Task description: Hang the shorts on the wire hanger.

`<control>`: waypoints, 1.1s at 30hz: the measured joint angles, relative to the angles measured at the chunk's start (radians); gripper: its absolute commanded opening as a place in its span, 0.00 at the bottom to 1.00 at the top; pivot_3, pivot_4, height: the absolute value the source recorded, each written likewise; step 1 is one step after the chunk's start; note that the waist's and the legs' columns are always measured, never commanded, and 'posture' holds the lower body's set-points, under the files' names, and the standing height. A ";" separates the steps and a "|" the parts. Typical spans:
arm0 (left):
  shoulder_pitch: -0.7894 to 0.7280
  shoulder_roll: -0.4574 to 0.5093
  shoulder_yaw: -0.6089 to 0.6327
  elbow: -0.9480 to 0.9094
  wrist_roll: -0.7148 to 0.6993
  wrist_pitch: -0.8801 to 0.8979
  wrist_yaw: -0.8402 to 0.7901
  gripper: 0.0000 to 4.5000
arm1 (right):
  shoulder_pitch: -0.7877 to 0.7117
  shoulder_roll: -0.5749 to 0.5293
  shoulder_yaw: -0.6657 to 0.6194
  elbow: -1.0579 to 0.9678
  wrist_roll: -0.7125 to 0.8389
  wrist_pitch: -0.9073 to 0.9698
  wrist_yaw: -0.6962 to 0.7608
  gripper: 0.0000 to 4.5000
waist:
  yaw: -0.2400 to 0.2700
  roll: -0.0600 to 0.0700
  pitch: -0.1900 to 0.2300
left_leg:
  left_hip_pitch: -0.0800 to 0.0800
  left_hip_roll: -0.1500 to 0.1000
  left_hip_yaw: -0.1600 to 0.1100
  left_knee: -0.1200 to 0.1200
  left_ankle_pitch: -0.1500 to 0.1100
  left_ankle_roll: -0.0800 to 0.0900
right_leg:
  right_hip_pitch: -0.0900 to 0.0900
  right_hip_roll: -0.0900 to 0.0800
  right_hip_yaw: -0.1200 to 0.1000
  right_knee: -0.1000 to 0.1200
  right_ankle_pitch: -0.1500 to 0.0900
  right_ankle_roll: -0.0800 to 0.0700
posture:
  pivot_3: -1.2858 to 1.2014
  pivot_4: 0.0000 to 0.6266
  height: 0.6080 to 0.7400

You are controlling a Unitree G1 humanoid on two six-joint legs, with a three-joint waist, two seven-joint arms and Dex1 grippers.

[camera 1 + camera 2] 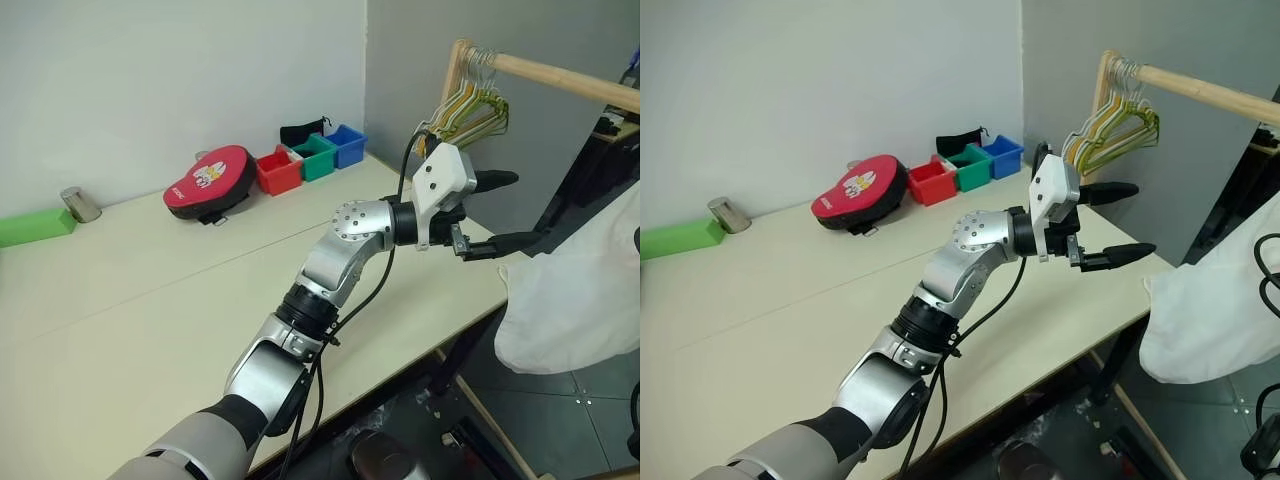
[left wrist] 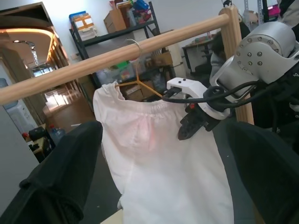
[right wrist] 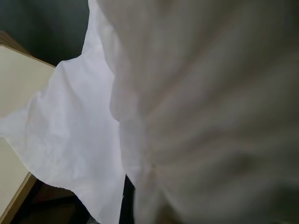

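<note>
The shorts (image 2: 159, 154) already hang from the wire hanger (image 2: 140, 84), whose thin yellow shoulders slip into the waistband while its silvery hook sits over the wooden rail (image 2: 117, 53). In the head views the same white garment droops at the far right, off the right edge of the table (image 1: 150, 300), its lower hem just below the tabletop's level. So the main step looks done; what seems left is for the right arm to let go and pull clear without dragging the cloth off.

The right gripper (image 2: 189, 128) is at the waistband on the right side of the shorts; its fingers are closed. The left gripper (image 1: 500, 212) is spread wide and holds nothing, pointing right toward the shorts from just beside them, not touching.

Further along the rail a bunch of striped hangers (image 1: 470, 105) hangs at its far end. On the table's far side lie a red round pad (image 1: 210, 180) and small coloured bins (image 1: 312, 157).
</note>
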 measured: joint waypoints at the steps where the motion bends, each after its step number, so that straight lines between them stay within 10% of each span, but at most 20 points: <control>1: 0.001 0.000 0.000 0.000 0.000 0.000 0.001 1.00 | 0.001 0.000 0.000 -0.001 0.004 0.000 -0.003 0.26 | 0.000 0.000 0.000 | 0.000 0.000 0.000 0.000 0.000 0.000 | 0.000 -0.001 0.000 0.000 0.000 0.001 | 0.33 0.00 1.00; 15: 0.010 -0.014 0.000 0.000 0.002 -0.006 0.004 1.00 | 0.098 -0.015 0.035 -0.172 0.004 0.000 -0.099 1.00 | 0.002 0.000 0.000 | 0.000 -0.002 0.000 0.000 0.000 0.000 | 0.001 -0.002 0.001 -0.001 0.000 0.002 | 0.32 0.00 1.00; 33: 0.029 0.017 0.002 -0.002 0.001 0.001 -0.017 1.00 | 0.078 -0.130 0.288 -0.645 -0.137 0.000 -0.259 1.00 | -0.054 0.001 0.000 | -0.001 -0.001 -0.002 -0.001 0.000 0.000 | 0.001 -0.004 0.002 -0.008 0.000 0.003 | 0.30 0.00 1.00</control>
